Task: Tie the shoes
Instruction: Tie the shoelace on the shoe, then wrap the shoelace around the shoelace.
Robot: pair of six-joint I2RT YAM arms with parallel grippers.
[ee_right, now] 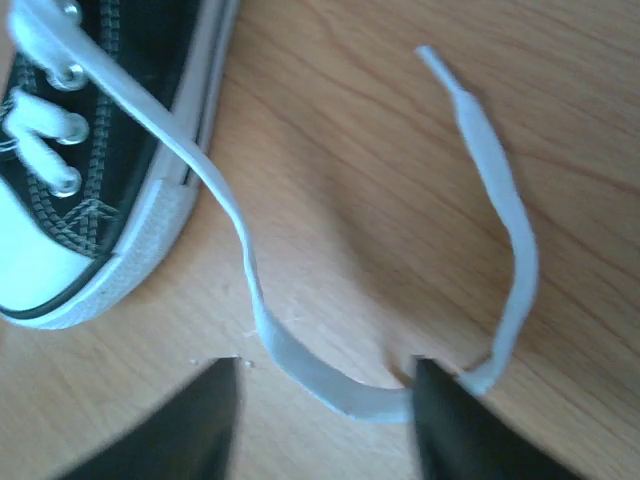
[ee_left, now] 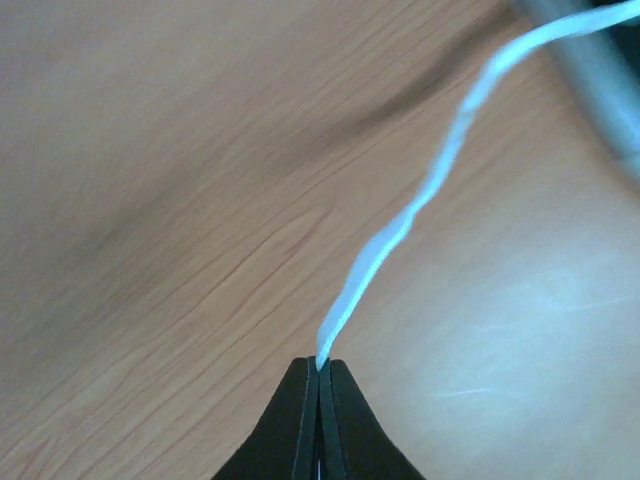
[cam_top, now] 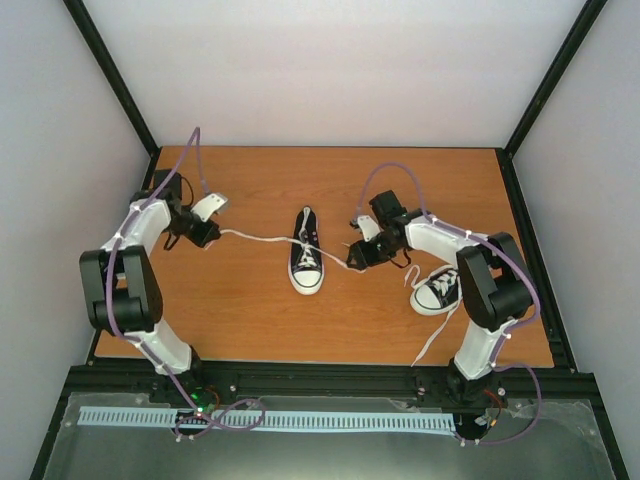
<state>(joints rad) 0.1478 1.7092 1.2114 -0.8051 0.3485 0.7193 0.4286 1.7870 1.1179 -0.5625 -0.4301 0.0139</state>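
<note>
One black shoe (cam_top: 306,262) with a white toe cap stands mid-table, toe toward me. The other shoe (cam_top: 436,290) lies by the right arm. My left gripper (cam_top: 207,241) is shut on the end of a white lace (cam_top: 250,237), which is stretched leftward from the middle shoe. In the left wrist view the lace (ee_left: 420,200) runs out from the closed tips of my left gripper (ee_left: 320,365). My right gripper (ee_right: 325,385) is open just right of the middle shoe (ee_right: 80,180). That shoe's other lace (ee_right: 250,270) lies slack on the wood between its fingers.
A loose lace (cam_top: 430,345) from the right shoe trails toward the table's front edge. Black frame posts (cam_top: 115,75) rise at the back corners, and a black rail (cam_top: 330,378) runs along the front by the arm bases.
</note>
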